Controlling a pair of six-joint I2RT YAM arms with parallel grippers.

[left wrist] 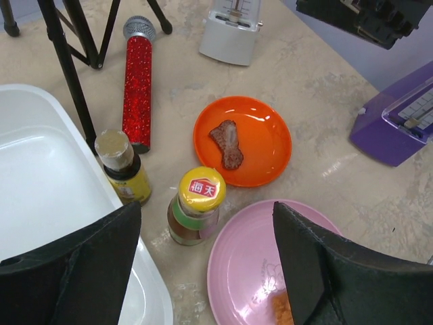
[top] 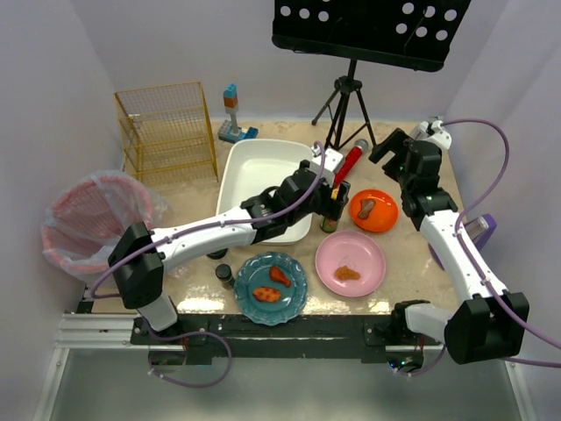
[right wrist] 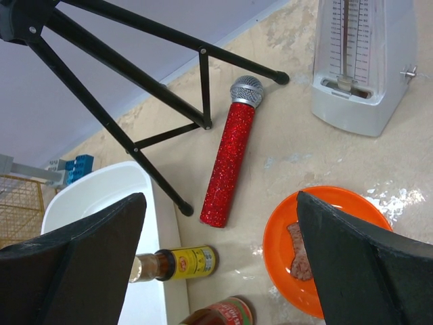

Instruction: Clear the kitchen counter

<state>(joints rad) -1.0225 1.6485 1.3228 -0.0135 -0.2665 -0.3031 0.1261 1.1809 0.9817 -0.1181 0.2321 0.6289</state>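
Note:
On the beige kitchen counter (top: 399,263) a brown sauce bottle with a yellow cap (left wrist: 199,203) stands upright beside the white tub (left wrist: 40,169). My left gripper (left wrist: 206,217) hovers open just above that bottle, one finger to each side, holding nothing. A smaller yellow-labelled bottle (left wrist: 123,169) stands against the tub's rim. A red glitter microphone (right wrist: 230,162) lies behind them. My right gripper (right wrist: 220,200) hangs open high to the right of the microphone, with nothing in it. An orange plate (left wrist: 264,142) holds a piece of meat. A pink plate (left wrist: 243,264) holds a fried piece.
A teal plate (top: 250,276) with food and two small dark jars (top: 225,275) sit at the front. A music stand's tripod (top: 349,110), a white metronome (right wrist: 362,68) and a purple device (left wrist: 399,125) stand at the back and right. A wire basket (top: 166,132) and lined bin (top: 88,219) are left.

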